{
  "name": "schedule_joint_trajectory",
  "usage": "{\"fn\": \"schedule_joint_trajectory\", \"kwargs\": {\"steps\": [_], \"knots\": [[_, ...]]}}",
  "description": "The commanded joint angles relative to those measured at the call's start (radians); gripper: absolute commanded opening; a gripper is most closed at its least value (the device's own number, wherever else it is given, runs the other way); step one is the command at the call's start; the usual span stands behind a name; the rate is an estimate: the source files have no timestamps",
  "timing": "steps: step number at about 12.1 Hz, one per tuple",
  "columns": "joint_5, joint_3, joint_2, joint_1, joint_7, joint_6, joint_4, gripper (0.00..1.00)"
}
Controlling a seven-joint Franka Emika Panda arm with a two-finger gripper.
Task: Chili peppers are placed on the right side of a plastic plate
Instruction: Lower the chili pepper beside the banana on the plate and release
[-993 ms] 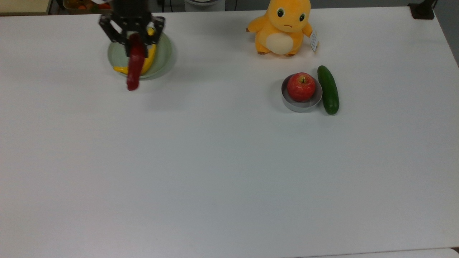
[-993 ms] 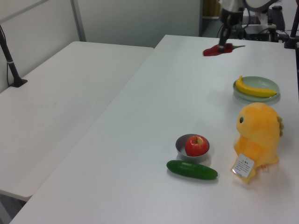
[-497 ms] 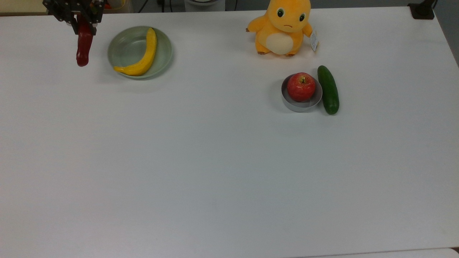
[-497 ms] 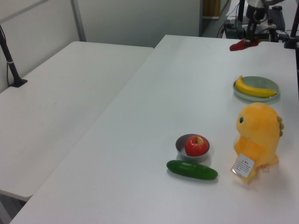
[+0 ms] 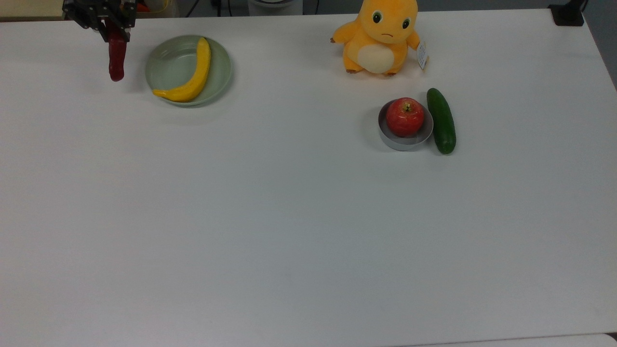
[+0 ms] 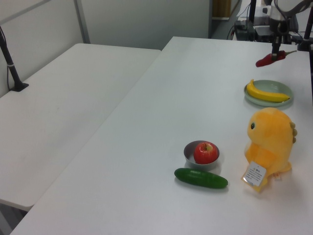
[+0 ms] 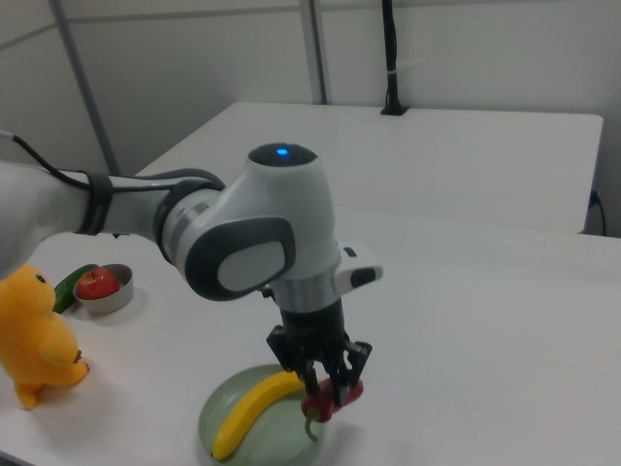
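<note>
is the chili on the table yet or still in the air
In the air: the end effector grips the chili beside the plate.

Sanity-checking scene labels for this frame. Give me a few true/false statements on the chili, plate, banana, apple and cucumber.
1. The gripper holds the chili. True.
2. The chili lies inside the plastic plate. False: in the top view it is beside the plate, on the top view's left.
3. A banana lies in the plastic plate. True.
4. The apple sits in the plastic plate. False: it sits in the grey dish.
5. The cucumber lies next to the grey dish. True.
</note>
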Motion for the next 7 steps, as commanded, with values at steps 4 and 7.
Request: {"fn": "schedule_joint_trajectory", "kwargs": {"steps": [4, 7], "knots": [[0.041, 0.012, 0.128, 0.005, -0.024, 0.07, 0.016, 0.14], [0.043, 0.013, 0.14, 0.006, -0.026, 0.071, 0.024, 0.77]]}}
